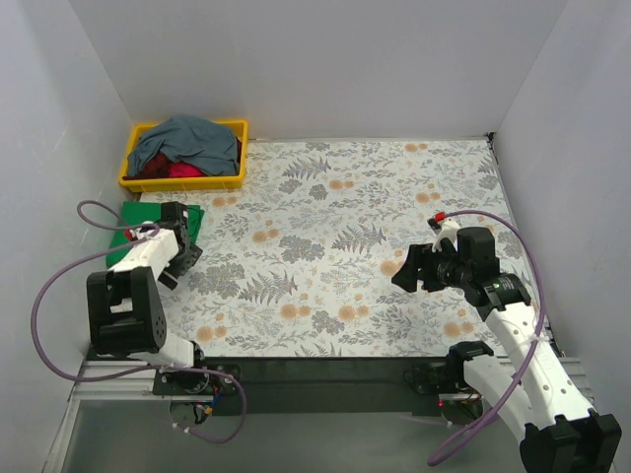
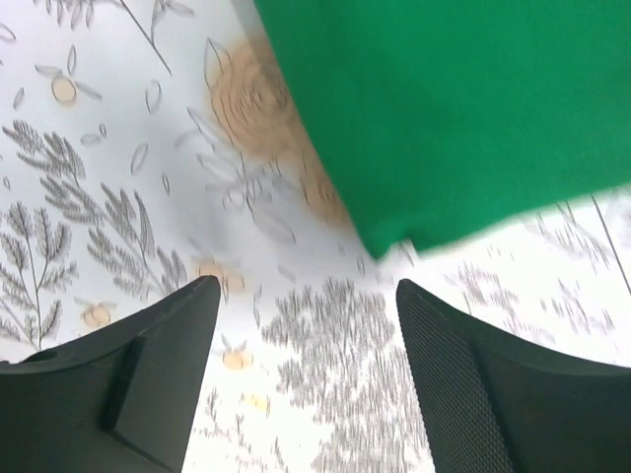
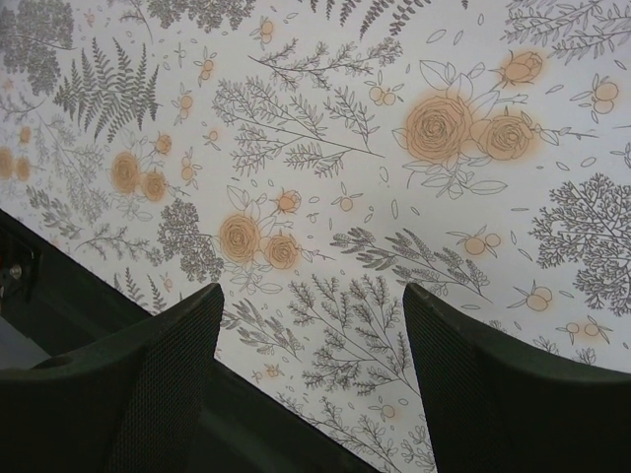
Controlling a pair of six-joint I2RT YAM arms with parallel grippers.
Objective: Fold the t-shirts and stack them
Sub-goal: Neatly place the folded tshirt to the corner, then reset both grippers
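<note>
The left arm lies across most of the green t-shirt (image 1: 196, 222) in the top view, so a strip on the arm's right and a broad part on its left show, and its full outline cannot be made out. In the left wrist view the shirt (image 2: 463, 108) is cut off by the top and right edges of the frame, and its lower edge is smeared by blur. The red t-shirt (image 1: 182, 170) is almost buried: only a small patch shows under the grey-blue t-shirt (image 1: 187, 143), both bunched inside the yellow bin (image 1: 128, 179) at the far left corner.

The green shirt lies flat on the floral table (image 1: 345, 227) by its left edge, just near of the bin. What shows of it suggests a long axis running left to right, though the arm hides too much to be sure. One rounded corner points towards the left gripper (image 2: 306, 296), apart from both fingers. The grey-blue shirt is crumpled and spreads along the bin's length.

The left gripper (image 1: 180, 258) is released, its jaws spread over bare table. The right gripper (image 1: 406, 268), well apart on the right side, is also released (image 3: 311, 296), holding nothing
</note>
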